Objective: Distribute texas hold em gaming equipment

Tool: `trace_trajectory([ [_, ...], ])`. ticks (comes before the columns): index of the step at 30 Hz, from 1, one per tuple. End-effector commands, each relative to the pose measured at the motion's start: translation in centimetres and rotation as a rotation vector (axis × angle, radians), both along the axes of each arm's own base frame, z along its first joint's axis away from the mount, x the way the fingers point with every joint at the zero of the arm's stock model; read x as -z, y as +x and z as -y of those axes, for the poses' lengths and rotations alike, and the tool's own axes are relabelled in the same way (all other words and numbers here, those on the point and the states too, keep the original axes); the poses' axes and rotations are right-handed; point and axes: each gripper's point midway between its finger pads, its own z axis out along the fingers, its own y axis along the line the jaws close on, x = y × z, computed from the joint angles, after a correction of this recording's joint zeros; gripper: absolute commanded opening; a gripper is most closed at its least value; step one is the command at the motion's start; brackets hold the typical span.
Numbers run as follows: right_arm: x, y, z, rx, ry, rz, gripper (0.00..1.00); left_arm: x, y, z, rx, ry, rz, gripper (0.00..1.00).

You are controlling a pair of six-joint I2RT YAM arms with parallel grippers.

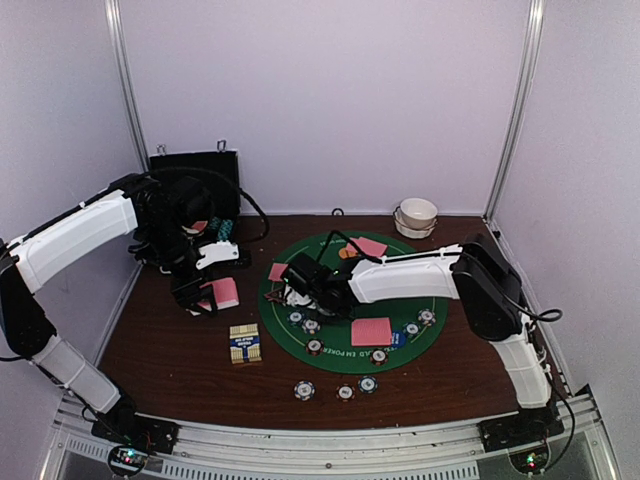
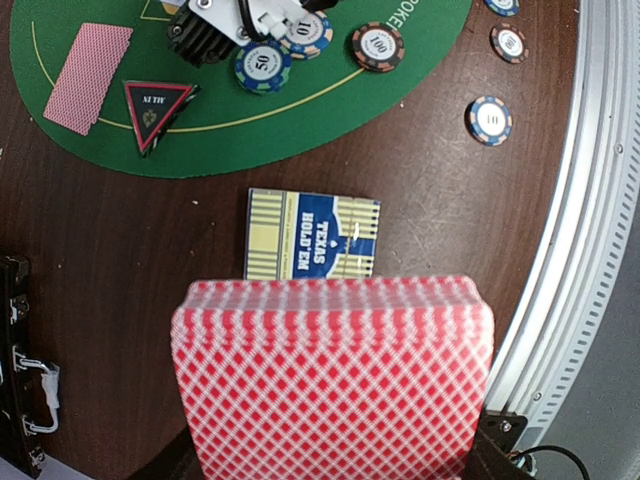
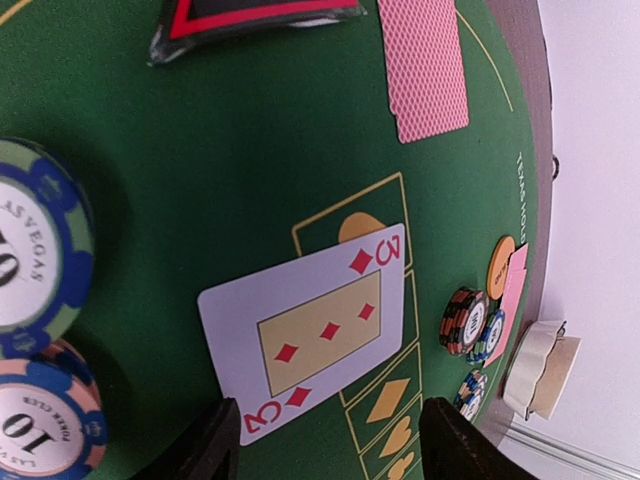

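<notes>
Green felt mat under a face-up three of diamonds lying flat across printed card outlines, right gripper released astride it (best lifted straight up, clear of the poker chips); left gripper clenched on pink-backed deck beside mat.

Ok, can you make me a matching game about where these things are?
Things:
1. card deck
2. card box
3. three of diamonds
4. white bowl

Places:
A. face up on the green mat
B. at the far right edge of the table
C. in the left gripper
D. flat on the table, beside the mat

Pairs: 1-C, 2-D, 3-A, 4-B
</notes>
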Motion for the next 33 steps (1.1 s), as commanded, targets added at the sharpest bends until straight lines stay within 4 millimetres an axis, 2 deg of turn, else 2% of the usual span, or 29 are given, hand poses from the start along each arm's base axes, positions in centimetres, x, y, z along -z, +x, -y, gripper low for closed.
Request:
trace_trajectory([
  [1,1.1,0.4,1.3,0.035,0.002,-0.03,0.63,-1.2,0.5,0.5,0.005,-0.04,0.023,0.0],
  [9,2.5,-0.1,2.2,0.051,-0.004,-0.063,0.65,-1.1,0.5,0.7,0.007,-0.043,0.016,0.0],
  [16,3.3,0.5,3.6,0.082,-0.012,-0.071,0.65,-1.1,0.5,0.6,0.007,-0.04,0.018,0.0],
  [21,3.3,1.2,3.6,0.093,-0.004,-0.05,0.65,-1.0,0.5,0.8,0.007,-0.045,0.009,0.0],
  [24,1.8,1.2,3.1,0.1,0.04,-0.05,0.65,-1.0,0.6,0.8,0.006,-0.044,0.011,0.0],
  [27,-0.5,0.8,2.7,0.106,0.112,-0.055,0.65,-1.0,0.6,0.7,0.006,-0.038,0.015,0.0],
  [31,-3.1,-0.2,2.7,0.114,0.196,-0.062,0.65,-1.0,0.7,0.8,0.006,-0.042,0.012,0.0],
  [33,-3.6,-0.8,2.7,0.109,0.222,-0.071,0.65,-1.0,0.7,0.8,0.006,-0.043,0.011,0.0],
])
